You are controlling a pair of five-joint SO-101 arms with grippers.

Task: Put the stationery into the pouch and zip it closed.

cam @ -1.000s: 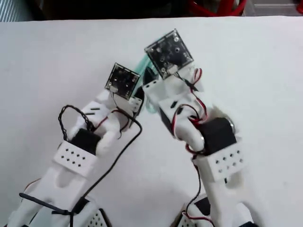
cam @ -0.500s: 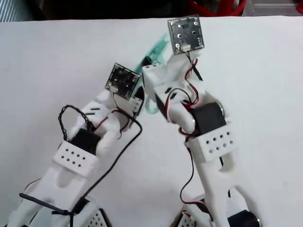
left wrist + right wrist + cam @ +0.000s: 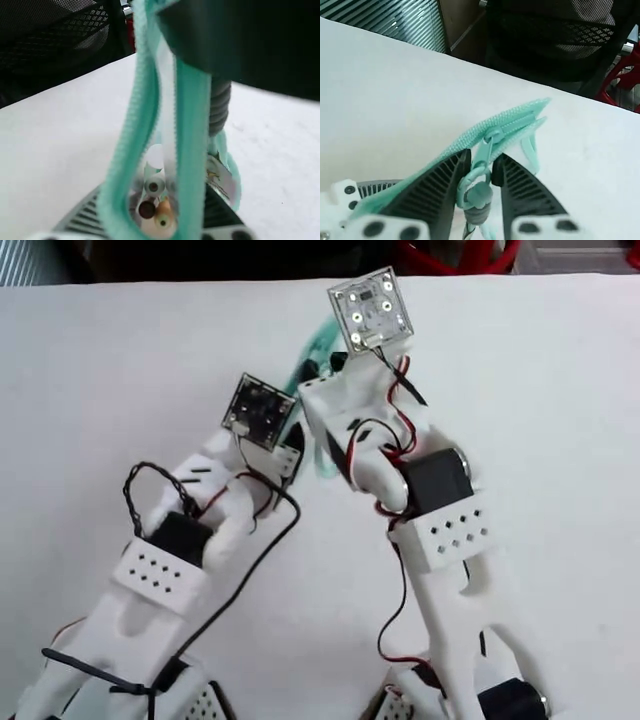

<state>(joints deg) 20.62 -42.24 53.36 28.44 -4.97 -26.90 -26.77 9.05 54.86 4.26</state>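
Note:
A teal zip pouch lies on the white table; in the high view its fabric pokes out between the two arm heads. My right gripper is shut on the teal zipper pull, just behind the slider. In the left wrist view the pouch mouth gapes between its zipper edges, with several pen ends inside. My left gripper is shut on the pouch at that end. The dark right gripper looms close above, with the pull's grey stopper hanging below it.
Both arms crowd the table's middle, their heads nearly touching. A black cable loops beside the left arm. Bare tabletop lies to either side and toward the far edge, with a black mesh chair behind it.
My right arm has pushed toward the far edge and twisted its wrist, carrying the zipper pull along the pouch. The left arm has stayed still.

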